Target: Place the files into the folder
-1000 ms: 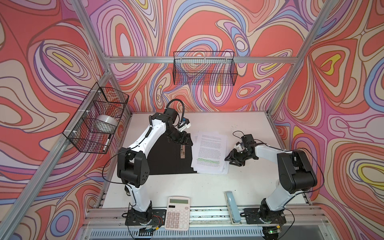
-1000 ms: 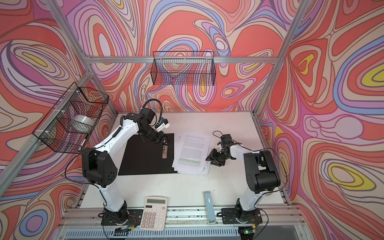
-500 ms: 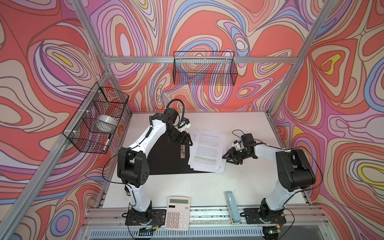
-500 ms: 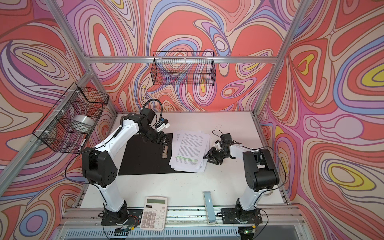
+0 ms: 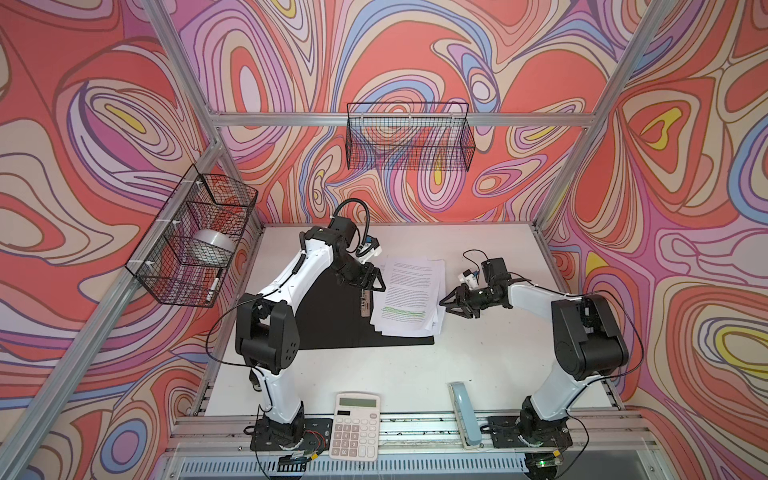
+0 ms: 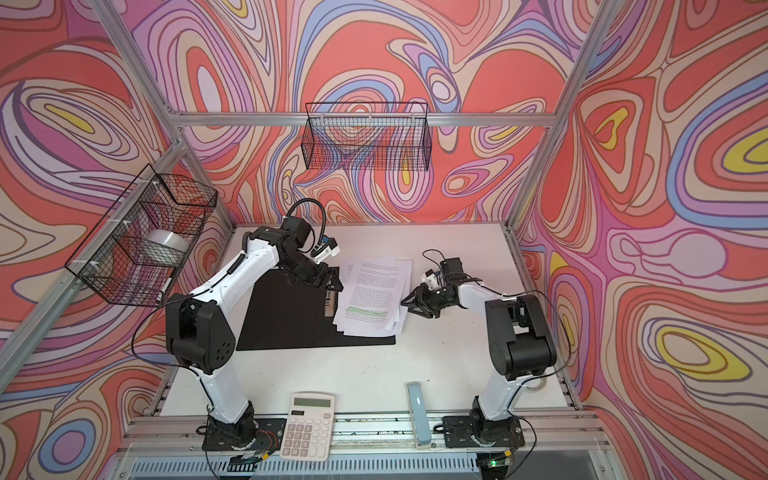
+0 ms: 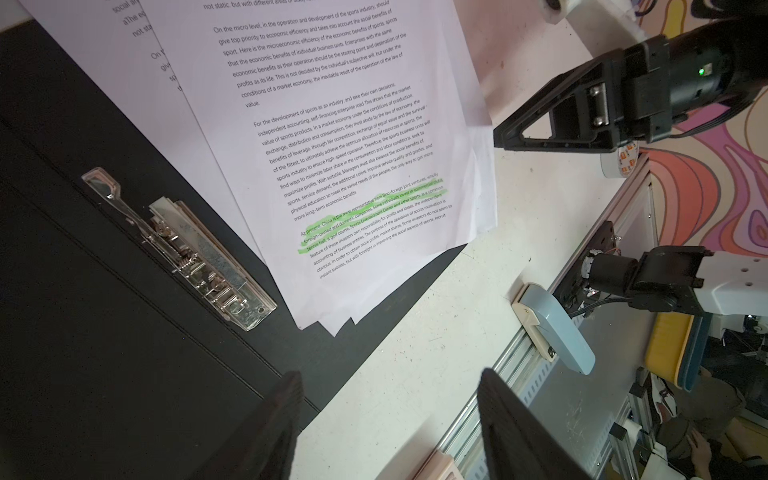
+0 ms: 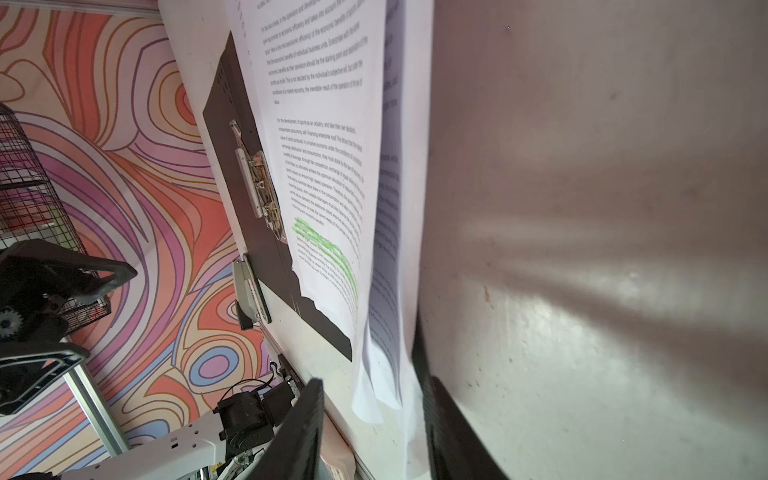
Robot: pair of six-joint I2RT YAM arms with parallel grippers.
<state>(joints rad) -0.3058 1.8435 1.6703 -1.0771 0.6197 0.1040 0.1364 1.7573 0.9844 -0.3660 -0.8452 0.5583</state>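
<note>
The folder (image 5: 332, 324) lies open on the white table (image 5: 415, 374), a little left of the middle, black inside facing up. Its metal spine clip (image 7: 187, 249) runs near to far down the centre fold.

The files (image 5: 409, 299) rest on the folder's right half as a loosely fanned stack, printed side up, with the green-highlighted lines (image 5: 405, 311) toward the near end. The stack's left edge sits just beside the clip, not under it. The right edge hangs a little past the folder onto the bare table.

The left gripper (image 5: 374, 286) hovers over the far end of the clip. Its fingers are spread wide and nothing is between them.

The right gripper (image 5: 446, 305) is low at the stack's right edge, turned on its side. Its fingers are partway apart. In the right wrist view the sheets' edge curls up between them, lying against the finger nearer the table. A clear gap remains to the other finger, so the paper is between the fingers but not pinched.

At the near edge a white calculator (image 5: 355, 426) sits left of a pale blue stapler (image 5: 463, 411). A wire basket (image 5: 409, 137) hangs on the far wall. Another wire basket (image 5: 195, 245) on the left wall holds a roll of tape (image 5: 210, 245).
</note>
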